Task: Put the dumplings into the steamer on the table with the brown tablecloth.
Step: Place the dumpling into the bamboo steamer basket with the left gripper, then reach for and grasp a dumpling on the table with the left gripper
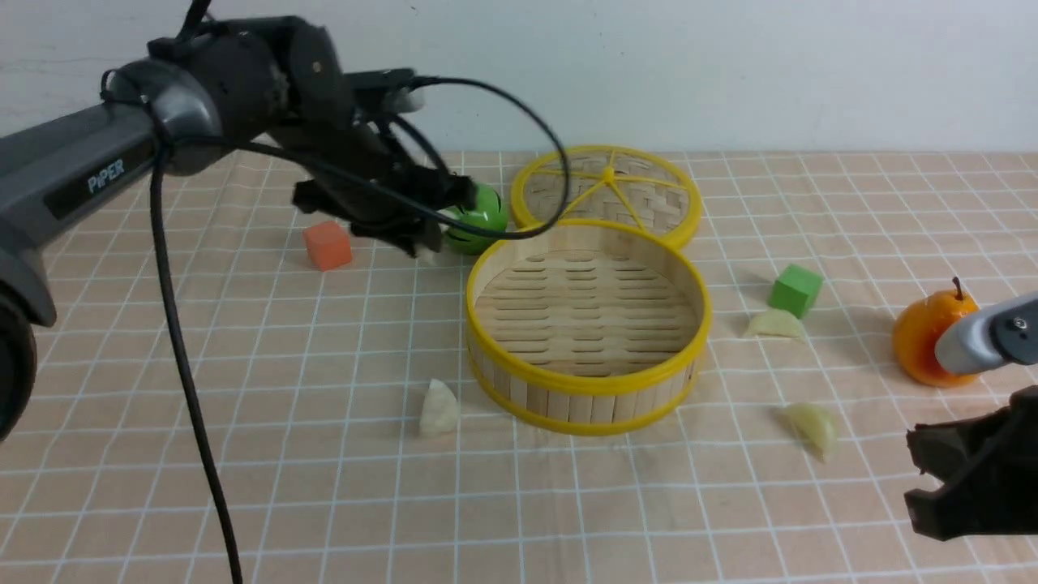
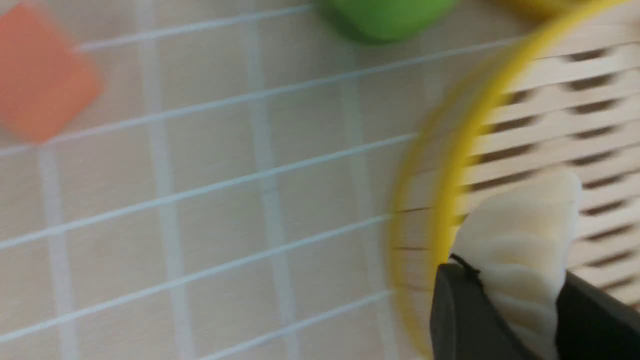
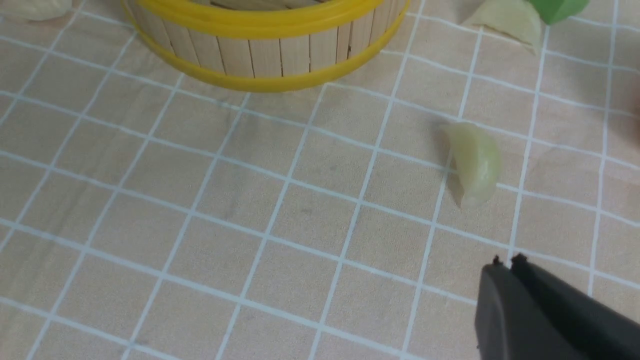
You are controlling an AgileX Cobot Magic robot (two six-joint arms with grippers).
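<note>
Over the left rim of the steamer [image 1: 584, 396], the left gripper [image 2: 510, 276] is clamped on one dumpling [image 2: 520, 235], mid-placement by the look, and next needs to move inward over the slats before releasing.

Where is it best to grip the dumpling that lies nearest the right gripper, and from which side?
Probably from above, fingers across the thick middle of the dumpling, closing on its two long sides. It lies flat on the tablecloth as a narrow crescent, with free cloth all around.
</note>
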